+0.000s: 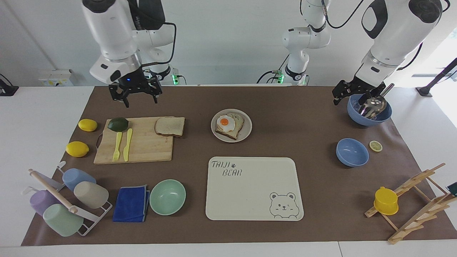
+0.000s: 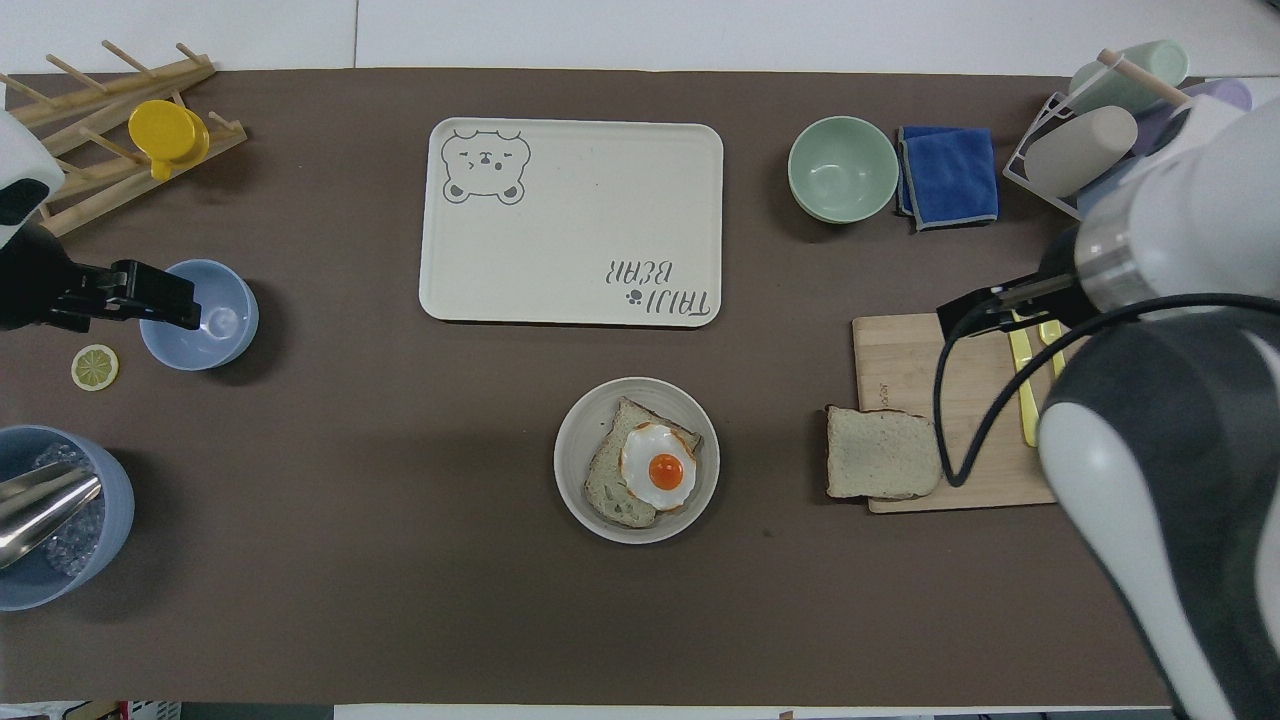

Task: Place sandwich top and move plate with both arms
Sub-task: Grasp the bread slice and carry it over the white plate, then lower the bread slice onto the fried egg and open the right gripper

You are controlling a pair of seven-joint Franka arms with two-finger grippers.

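The sandwich top (image 1: 170,126) lies flat on the cutting board (image 1: 142,150), at the corner nearest the plate; it also shows in the overhead view (image 2: 882,453). The plate (image 1: 247,132) sits mid-table and holds a bread slice with a fried egg; its rim shows in the overhead view (image 2: 572,450). My right gripper (image 1: 140,101) is open and empty, raised over the cutting board between the yellow cutlery and the sandwich top; it also shows in the overhead view (image 2: 985,310). My left gripper (image 1: 348,99) is open and empty, waiting in the air by the small empty blue bowl.
The cream bear tray (image 1: 253,189) lies farther from the robots than the plate. A mint bowl (image 1: 167,196), blue cloth (image 1: 131,203) and cup rack (image 1: 68,200) lie farther out than the board. An avocado (image 1: 117,124), yellow fork and knife share the board; two lemons lie beside it.
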